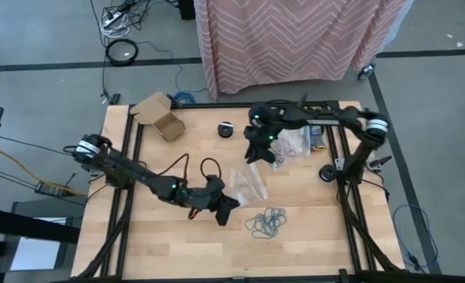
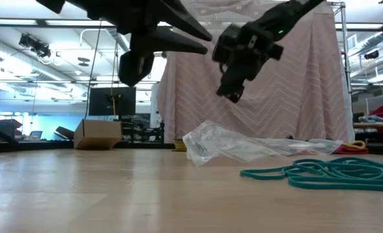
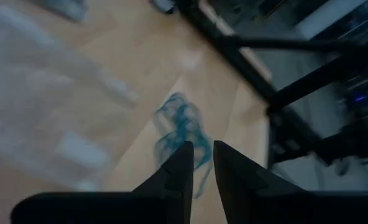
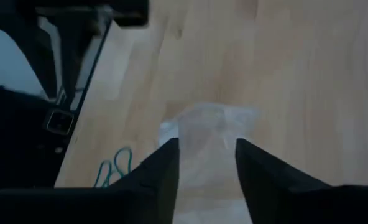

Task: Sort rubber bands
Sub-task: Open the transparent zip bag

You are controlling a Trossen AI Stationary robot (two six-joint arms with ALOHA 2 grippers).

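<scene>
Both arms matte black w/ chunky jointed links, small green LEDs at the wrists. Silver-white collars near each base. Black cables loop off the left arm. Left tool [image 3: 202, 163]: two dark wedge fingers, flat inner faces. Right tool [image 4: 207, 163]: same dark tapered fingers.

Light wooden table [image 1: 177, 251], black rails along left and right sides. Open cardboard box [image 1: 160, 115] at far left corner. Small black round disc [image 1: 226, 130] far centre. Clear crinkly plastic bag [image 1: 250, 181] mid-table (crumpled, lying flat). Teal rubber bands [image 1: 267, 222] in loose tangle just nearer than bag, apart from it. Second clear bag [image 1: 291, 144] with reddish-brown bands inside, far right.
</scene>
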